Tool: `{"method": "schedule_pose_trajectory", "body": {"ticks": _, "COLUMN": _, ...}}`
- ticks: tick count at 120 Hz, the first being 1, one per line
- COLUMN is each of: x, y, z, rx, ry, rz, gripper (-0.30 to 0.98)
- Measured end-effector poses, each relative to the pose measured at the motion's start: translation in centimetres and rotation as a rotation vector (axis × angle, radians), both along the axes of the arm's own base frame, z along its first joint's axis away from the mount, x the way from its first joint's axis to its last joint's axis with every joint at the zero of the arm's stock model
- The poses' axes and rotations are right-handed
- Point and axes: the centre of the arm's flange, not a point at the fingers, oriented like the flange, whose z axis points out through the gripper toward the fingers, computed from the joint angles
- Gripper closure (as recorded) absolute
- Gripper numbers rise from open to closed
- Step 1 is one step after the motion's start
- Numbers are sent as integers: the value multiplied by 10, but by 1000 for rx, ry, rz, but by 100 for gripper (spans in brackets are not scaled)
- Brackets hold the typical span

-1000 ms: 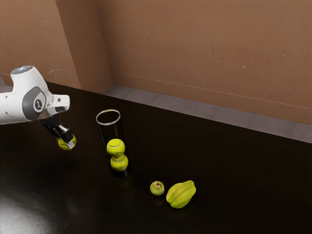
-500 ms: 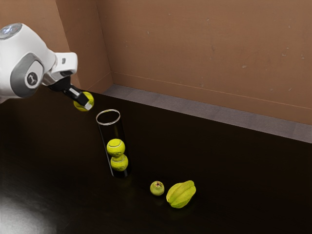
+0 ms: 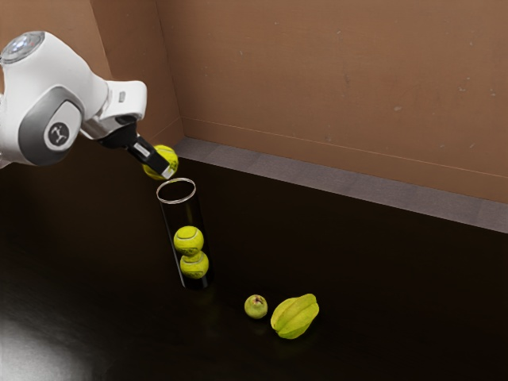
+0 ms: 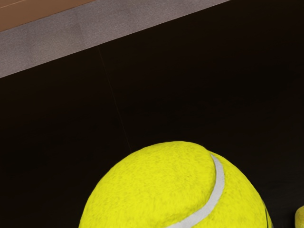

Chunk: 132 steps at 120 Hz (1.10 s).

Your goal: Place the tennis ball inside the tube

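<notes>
my gripper (image 3: 163,165) is closed around a tennis ball (image 3: 167,154), pinching it between the fingers and holding it up off the table (image 3: 381,294). in the exterior view i see the ball just above the tube's rim and a little toward that view's left, so it is outside the tube. from the wrist view it bulges big and yellow just under my hand, its white seam curving across. the clear tube (image 3: 181,213) stands upright with two balls in it, the upper one (image 3: 189,240) resting on the lower one (image 3: 194,265). toward the exterior view's right sit a small green fruit (image 3: 255,307) and, just beside it, a yellow-green starfruit (image 3: 294,316).
</notes>
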Motion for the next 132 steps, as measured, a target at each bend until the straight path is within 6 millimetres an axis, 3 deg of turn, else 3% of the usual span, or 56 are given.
{"method": "schedule_pose_trajectory", "body": {"ticks": 25, "x": 1, "y": -10, "z": 2, "rx": -19, "ry": 2, "rz": -35, "gripper": 27}}
{"method": "schedule_pose_trajectory", "body": {"ticks": 60, "x": 3, "y": -20, "z": 17, "rx": -7, "ry": -20, "rz": -106, "gripper": 7}}
{"method": "schedule_pose_trajectory", "body": {"ticks": 86, "x": 62, "y": -25, "z": 55, "rx": 6, "ry": 46, "rz": -167, "gripper": 3}}
{"method": "schedule_pose_trajectory", "body": {"ticks": 104, "x": 113, "y": -22, "z": 64, "rx": 104, "ry": 162, "rz": -218, "gripper": 1}}
{"method": "schedule_pose_trajectory", "body": {"ticks": 115, "x": 122, "y": -19, "z": 52, "rx": 155, "ry": 241, "rz": -234, "gripper": 1}}
{"method": "schedule_pose_trajectory", "body": {"ticks": 132, "x": 119, "y": -13, "z": 42, "rx": 203, "ry": 327, "rz": -243, "gripper": 0}}
